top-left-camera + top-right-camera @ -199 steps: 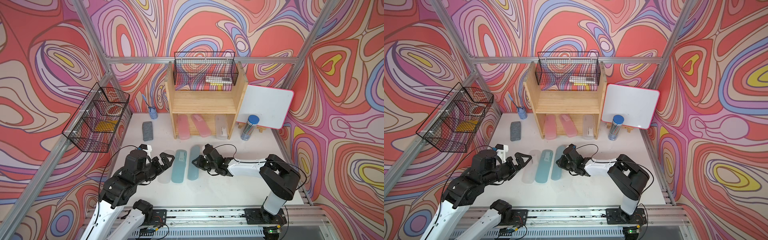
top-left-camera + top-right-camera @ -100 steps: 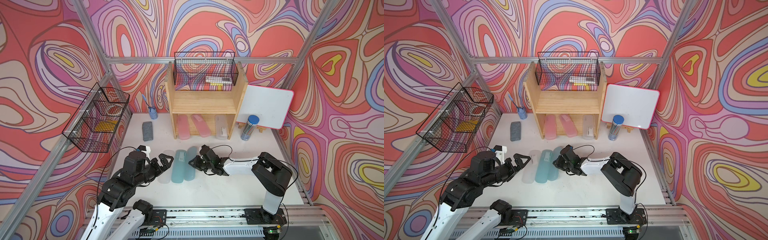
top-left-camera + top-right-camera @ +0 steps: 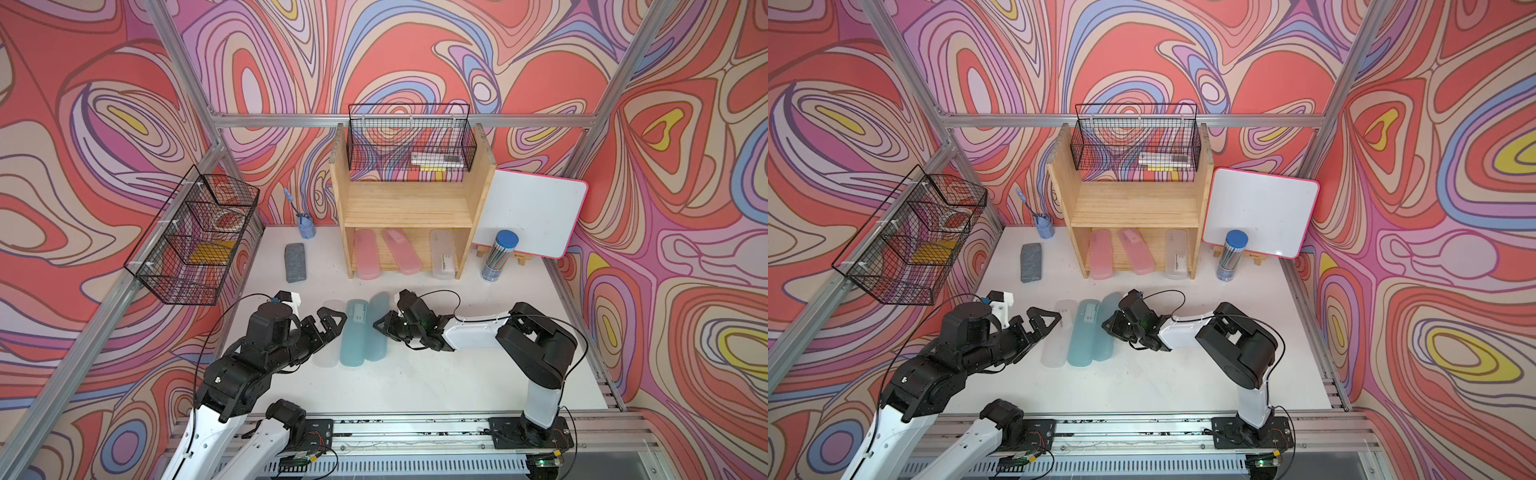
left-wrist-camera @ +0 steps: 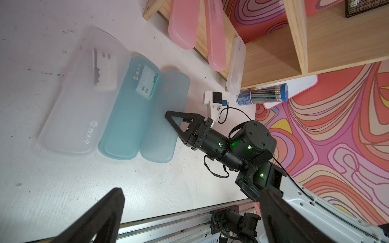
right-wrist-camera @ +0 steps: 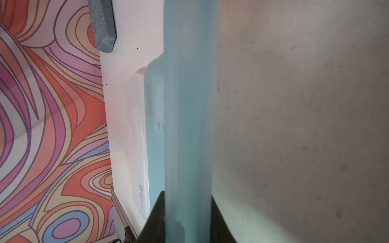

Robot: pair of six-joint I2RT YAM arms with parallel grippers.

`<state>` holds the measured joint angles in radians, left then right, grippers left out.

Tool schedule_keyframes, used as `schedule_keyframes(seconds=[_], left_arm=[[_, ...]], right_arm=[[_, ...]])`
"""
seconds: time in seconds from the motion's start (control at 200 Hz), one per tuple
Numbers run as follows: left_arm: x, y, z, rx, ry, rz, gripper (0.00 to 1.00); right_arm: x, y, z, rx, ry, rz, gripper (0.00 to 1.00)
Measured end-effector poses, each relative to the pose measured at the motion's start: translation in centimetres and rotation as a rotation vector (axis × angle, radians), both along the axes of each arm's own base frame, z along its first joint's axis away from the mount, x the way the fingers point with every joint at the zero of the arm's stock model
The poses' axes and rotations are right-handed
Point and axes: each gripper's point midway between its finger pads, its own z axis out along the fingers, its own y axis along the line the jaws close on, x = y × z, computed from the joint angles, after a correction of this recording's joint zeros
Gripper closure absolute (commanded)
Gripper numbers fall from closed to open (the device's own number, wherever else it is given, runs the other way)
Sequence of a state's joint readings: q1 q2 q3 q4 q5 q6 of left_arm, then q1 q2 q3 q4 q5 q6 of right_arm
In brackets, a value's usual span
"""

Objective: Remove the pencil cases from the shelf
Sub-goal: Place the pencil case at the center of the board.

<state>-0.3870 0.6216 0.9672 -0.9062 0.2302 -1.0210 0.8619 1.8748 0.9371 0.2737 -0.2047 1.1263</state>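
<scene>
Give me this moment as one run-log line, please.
left gripper open, empty | right gripper shut on plain teal case, on table | shelf lower tier holds two pink cases, one clear case

A: Layout?
B: Three cases side by side on the lower board of the shelf. Three more cases on the table in front, touching, in a row.
A: Around it?
B: Left: eraser, cup. Right: pencil tube, whiteboard behind it. Above the top board: basket.
</scene>
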Motion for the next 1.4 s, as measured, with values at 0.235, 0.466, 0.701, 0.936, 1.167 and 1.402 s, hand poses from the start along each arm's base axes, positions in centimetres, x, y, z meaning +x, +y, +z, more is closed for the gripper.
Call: schedule_keyframes(seconds=[0.235,0.466,0.701,0.936,1.167,1.402], left_arm=[[0.0,0.0,0.0,0.001,-0.001,0.002,0.01],[-0.1,0.1,-0.3,0.002,0.004,0.003,0.01],[-0.1,0.1,-0.4,0.002,0.005,0.003,0.01],[0.0,0.0,-1.1,-0.003,0.026,0.012,0.01],[1.3,-0.7,-2.0,-0.019,0.036,0.013,0.01],[4.9,-2.8,-3.8,-0.053,0.051,-0.001,0.01]], right_arm=[[-0.5,-0.5,-0.1,-0.033,0.003,0.008,0.75],[-0.7,-0.8,-0.1,-0.046,0.0,0.019,0.72],[-0.8,-0.7,-0.1,-0.045,-0.001,0.031,0.59],[-1.3,-1.4,-0.9,-0.091,0.024,0.03,0.38],[-1.8,-2.8,0.0,-0.162,0.031,0.026,0.3],[-1.6,-3.9,4.9,-0.195,-0.055,0.036,0.23]])
